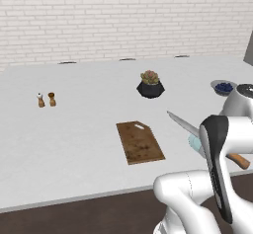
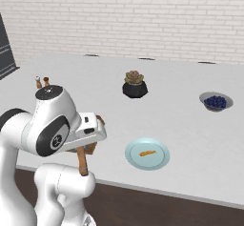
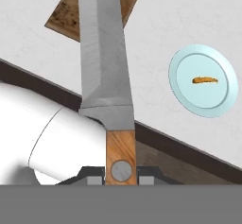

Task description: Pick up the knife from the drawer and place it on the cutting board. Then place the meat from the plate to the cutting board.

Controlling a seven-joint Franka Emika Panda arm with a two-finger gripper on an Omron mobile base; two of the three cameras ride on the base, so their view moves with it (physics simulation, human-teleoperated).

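Both jaws of the gripper (image 3: pixel 121 172) clamp the knife (image 3: pixel 105 67) by its wooden handle, blade pointing away above the counter edge, its tip over the cutting board (image 3: pixel 66 13).

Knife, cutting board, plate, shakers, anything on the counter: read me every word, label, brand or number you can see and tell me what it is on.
No readable text anywhere.
knife: bare blade, wooden handle with a plain rivet, no brand.
cutting board: wood grain only.
plate: plain, unmarked.
two shakers: too small to tell whether they carry labels.
plant pot and bowl: no markings.
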